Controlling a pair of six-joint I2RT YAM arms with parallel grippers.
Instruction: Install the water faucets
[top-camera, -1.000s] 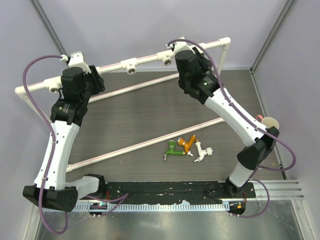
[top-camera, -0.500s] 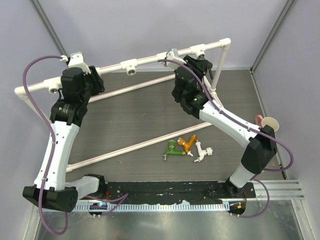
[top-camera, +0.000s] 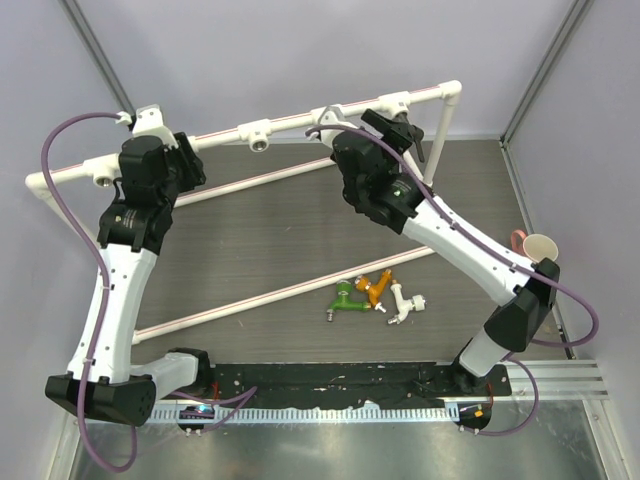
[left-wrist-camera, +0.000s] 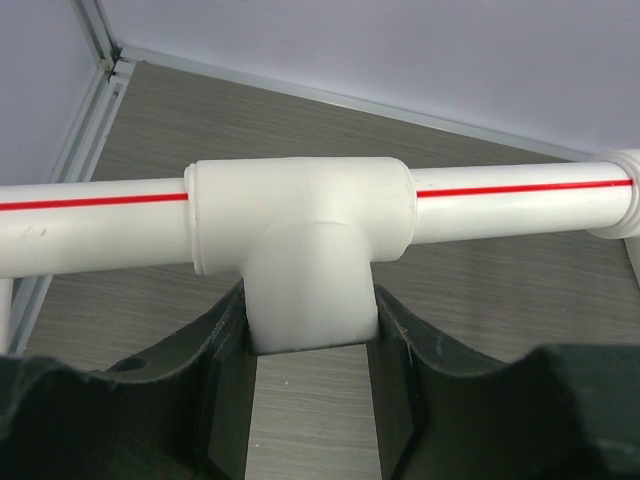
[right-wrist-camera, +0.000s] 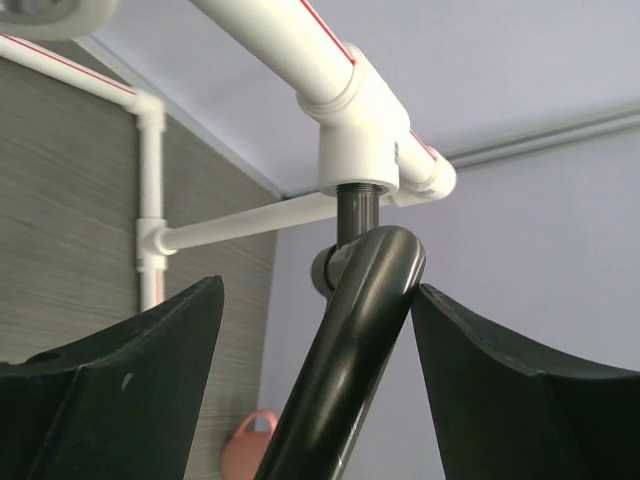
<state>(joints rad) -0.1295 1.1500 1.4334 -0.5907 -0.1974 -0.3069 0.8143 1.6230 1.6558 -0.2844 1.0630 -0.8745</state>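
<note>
The black tap looks rigid and slick, so take its tube near the threads; your right jaws gape around it, left jaws clamp the tee

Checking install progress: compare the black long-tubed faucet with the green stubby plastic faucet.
The black long-tubed faucet has its threaded stem in a white tee socket; the green stubby plastic faucet lies loose on the grey table. The black faucet is long and slender, the green faucet short and chunky. Both are taps.
</note>
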